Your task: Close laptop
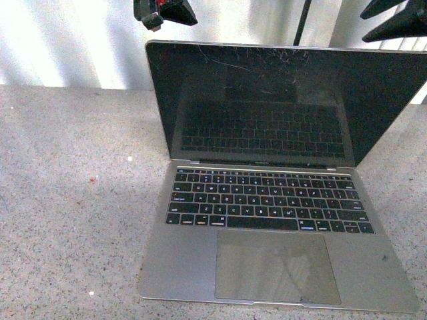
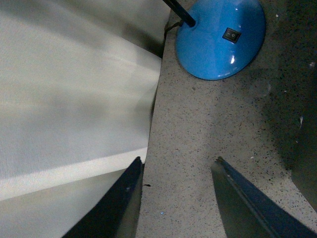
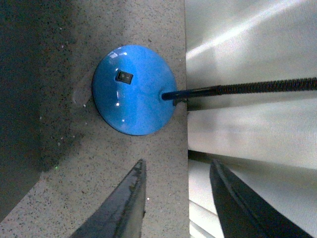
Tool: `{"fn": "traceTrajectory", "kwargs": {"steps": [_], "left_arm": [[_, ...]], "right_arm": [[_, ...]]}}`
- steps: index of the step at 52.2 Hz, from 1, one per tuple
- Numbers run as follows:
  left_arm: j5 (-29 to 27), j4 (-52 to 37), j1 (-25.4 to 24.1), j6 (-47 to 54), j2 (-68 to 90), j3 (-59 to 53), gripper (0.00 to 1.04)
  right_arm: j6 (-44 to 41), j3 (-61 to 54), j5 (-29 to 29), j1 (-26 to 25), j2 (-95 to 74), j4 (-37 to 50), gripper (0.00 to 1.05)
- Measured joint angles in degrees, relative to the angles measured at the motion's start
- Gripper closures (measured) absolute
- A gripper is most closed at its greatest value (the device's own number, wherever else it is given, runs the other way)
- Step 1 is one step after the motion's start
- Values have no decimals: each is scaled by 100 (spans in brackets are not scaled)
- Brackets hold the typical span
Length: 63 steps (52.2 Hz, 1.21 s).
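Observation:
The laptop stands open on the speckled grey table, silver-grey with black keys, a large trackpad and a black screen scratched near its top edge. My left gripper hangs above and behind the lid's far left corner, open and empty. My right gripper hangs above the lid's far right corner, open and empty. In the left wrist view the open gripper frames bare table behind the laptop, and a dark edge of the lid shows at one side. In the right wrist view the open gripper spans the table's back edge.
A lamp with a round blue base and a black gooseneck stands behind the laptop at the table's back edge; it also shows in the right wrist view. A white wall runs right behind the table.

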State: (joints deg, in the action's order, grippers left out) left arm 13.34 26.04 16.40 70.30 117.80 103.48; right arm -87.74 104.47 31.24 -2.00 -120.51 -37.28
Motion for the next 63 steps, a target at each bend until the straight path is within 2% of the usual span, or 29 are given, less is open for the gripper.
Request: {"fn": "traceTrajectory", "kwargs": {"steps": [7, 10, 12, 24, 31, 63], "left_arm": [[-15, 291, 48, 153, 101, 225, 82], [-66, 468, 94, 227, 160, 387, 97], [-105, 535, 120, 275, 173, 442, 101], [-944, 789, 334, 1084, 188, 474, 101], [-1084, 970, 470, 1158, 188, 415, 101], [-691, 1320, 647, 330, 188, 444, 101]], "right_arm": [[2, 363, -85, 142, -127, -409, 90], [-2, 590, -142, 223, -190, -750, 102], [-26, 708, -219, 282, -223, -957, 102], [-192, 925, -734, 584, -422, -1764, 102], [-238, 925, -815, 691, -459, -1818, 102], [-251, 741, -715, 841, -372, -1834, 102]]}}
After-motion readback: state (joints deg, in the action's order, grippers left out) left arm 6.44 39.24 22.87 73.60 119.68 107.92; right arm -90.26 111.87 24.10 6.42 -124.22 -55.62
